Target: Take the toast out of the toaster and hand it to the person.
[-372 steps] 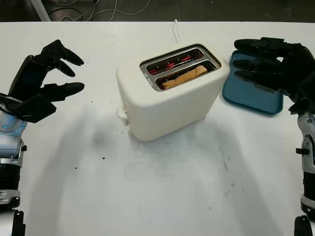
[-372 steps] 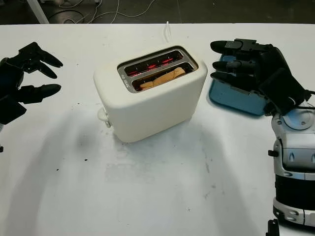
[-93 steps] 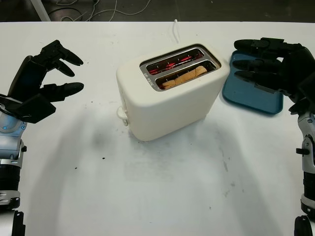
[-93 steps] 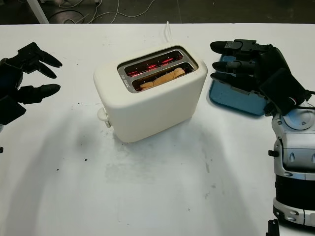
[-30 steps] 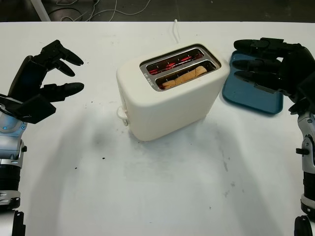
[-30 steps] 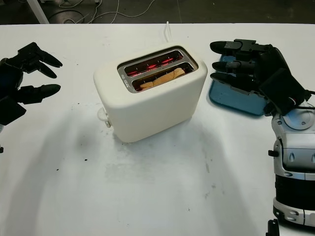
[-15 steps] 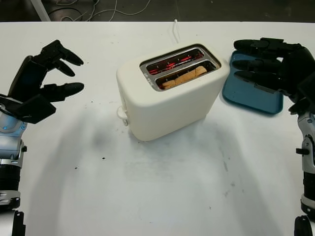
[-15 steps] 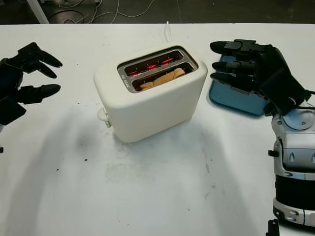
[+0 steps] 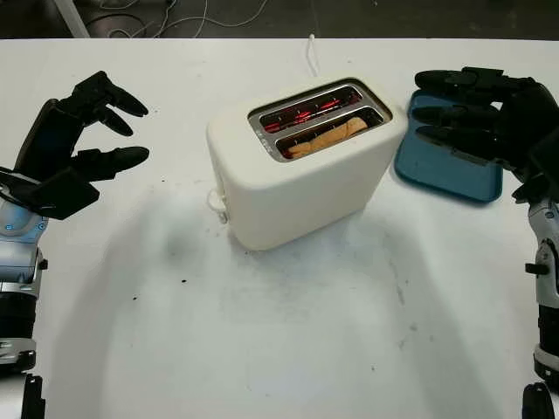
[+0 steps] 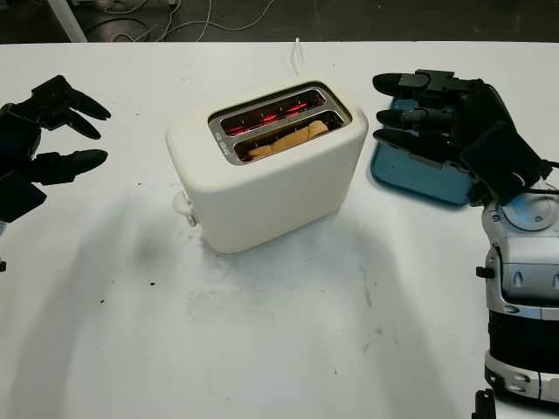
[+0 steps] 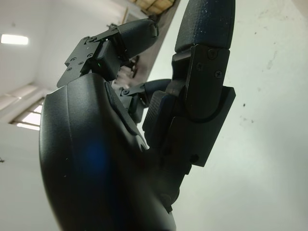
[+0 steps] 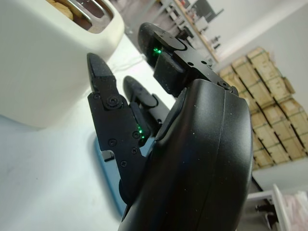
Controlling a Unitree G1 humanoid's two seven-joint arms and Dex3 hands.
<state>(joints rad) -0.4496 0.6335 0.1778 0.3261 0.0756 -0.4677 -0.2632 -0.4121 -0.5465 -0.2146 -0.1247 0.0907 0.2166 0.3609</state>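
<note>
One toast slice sits inside the glossy, rounded cream toaster.

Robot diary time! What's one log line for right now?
toast: in toaster near slot | far slot: glowing red | left hand: open, left of toaster | right hand: open, over blue tray

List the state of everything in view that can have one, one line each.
toaster: upright on the table, heating elements glowing red in the far slot.
toast: down in the near slot, not yet taken out.
blue tray: flat on the table right of the toaster, nothing seen on it.
left hand: open, held left of the toaster, holding nothing.
right hand: open, above the tray, holding nothing.
</note>
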